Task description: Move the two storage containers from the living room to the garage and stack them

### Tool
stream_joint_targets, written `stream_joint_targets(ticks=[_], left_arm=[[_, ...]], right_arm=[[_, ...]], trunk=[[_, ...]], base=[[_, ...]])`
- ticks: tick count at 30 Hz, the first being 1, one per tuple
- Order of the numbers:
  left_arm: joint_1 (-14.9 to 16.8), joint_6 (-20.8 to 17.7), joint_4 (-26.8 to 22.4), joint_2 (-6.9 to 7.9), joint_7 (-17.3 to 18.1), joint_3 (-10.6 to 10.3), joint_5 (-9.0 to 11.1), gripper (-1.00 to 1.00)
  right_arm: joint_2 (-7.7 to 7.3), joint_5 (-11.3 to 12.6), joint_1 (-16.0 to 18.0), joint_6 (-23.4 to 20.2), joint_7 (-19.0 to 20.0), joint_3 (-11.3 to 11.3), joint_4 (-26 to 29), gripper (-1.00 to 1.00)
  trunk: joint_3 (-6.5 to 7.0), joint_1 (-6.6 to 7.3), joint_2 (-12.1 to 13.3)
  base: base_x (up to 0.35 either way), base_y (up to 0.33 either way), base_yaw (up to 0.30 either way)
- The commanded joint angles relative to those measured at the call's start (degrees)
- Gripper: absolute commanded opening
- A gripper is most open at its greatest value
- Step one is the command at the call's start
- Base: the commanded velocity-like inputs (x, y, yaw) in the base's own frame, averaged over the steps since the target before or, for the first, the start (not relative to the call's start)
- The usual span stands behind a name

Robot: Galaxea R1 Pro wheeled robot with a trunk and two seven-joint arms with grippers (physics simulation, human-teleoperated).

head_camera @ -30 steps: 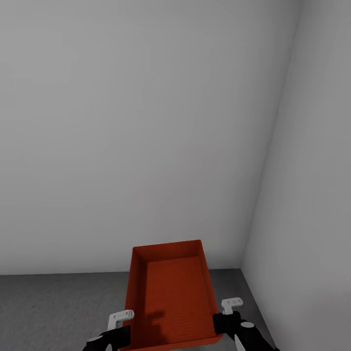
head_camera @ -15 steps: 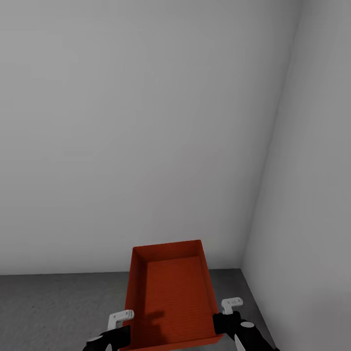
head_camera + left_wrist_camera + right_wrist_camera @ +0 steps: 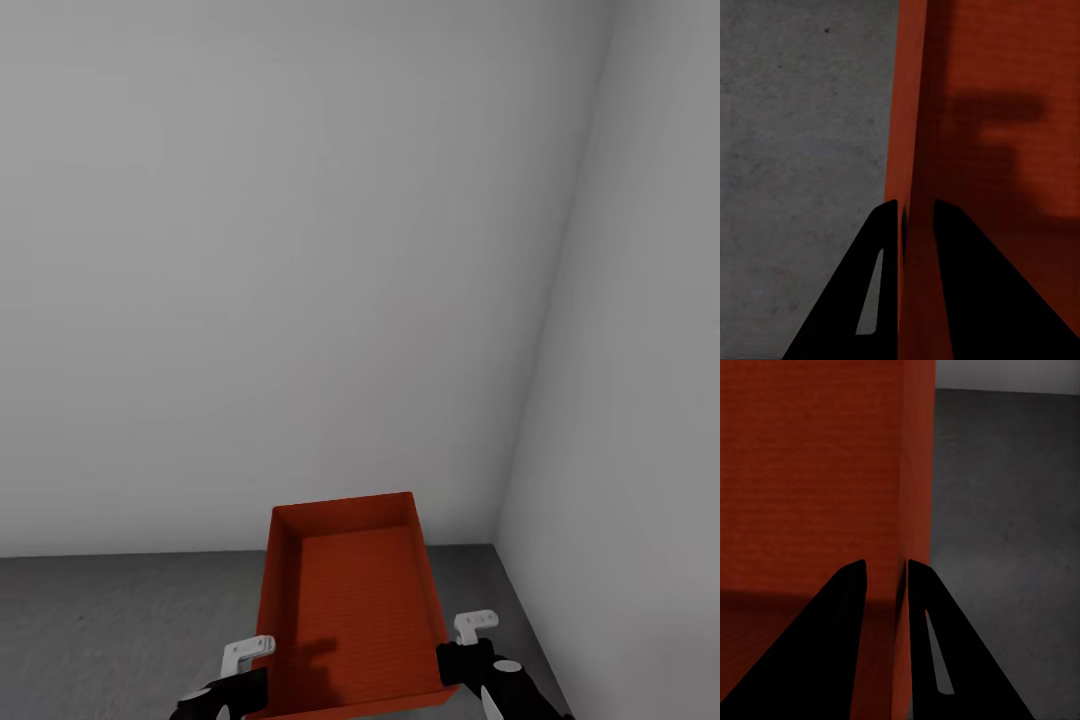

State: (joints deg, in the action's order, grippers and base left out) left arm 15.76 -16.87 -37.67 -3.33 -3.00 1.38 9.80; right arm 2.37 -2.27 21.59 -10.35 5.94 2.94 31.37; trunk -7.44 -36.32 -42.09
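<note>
From the head, the orange-red open-topped plastic container is carried low in front, near the garage's right corner of pale grey walls, over the dark speckled concrete floor. The left gripper pinches its left wall. The right gripper pinches the right wall, apparently sharing the load.

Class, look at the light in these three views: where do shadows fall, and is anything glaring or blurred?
Head view: soft even light, a dim shadow on the container bottom near the left gripper. Left wrist view: a darker blocky shadow inside the bin. Right wrist view: the floor is dim; no glare anywhere.
</note>
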Motion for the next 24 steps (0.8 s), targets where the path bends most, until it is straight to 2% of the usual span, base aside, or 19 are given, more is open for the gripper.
stream_joint_targets(ticks=[1, 10, 17, 24], left_arm=[[0.0, 4.2, -0.2, 0.90, -1.5, 0.0, -2.9, -1.00], [0.0, 4.2, -0.2, 0.88, -1.5, 0.0, -2.9, -1.00], [0.0, 4.2, -0.2, 0.87, -1.5, 0.0, -2.9, -1.00], [0.0, 4.2, -0.2, 0.96, -1.5, 0.0, -2.9, -1.00]], right_arm=[[-0.02, 2.6, 0.1, -0.4, 2.1, -0.2, 0.0, -1.00], [0.00, 2.6, 0.1, -0.4, 2.1, -0.2, 0.0, -1.00], [-0.01, 2.6, 0.1, -0.4, 2.1, -0.2, 0.0, -1.00], [0.00, 2.6, 0.1, -0.4, 2.1, -0.2, 0.0, -1.00]], trunk=[[-0.10, -0.01, -0.1], [-0.10, -0.01, -0.1], [-0.10, -0.01, -0.1], [-0.10, -0.01, -0.1]], base=[[-0.054, 0.017, 0.000], [-0.016, 0.002, 0.000], [-0.256, 0.000, 0.000], [-0.042, 0.000, 0.000]])
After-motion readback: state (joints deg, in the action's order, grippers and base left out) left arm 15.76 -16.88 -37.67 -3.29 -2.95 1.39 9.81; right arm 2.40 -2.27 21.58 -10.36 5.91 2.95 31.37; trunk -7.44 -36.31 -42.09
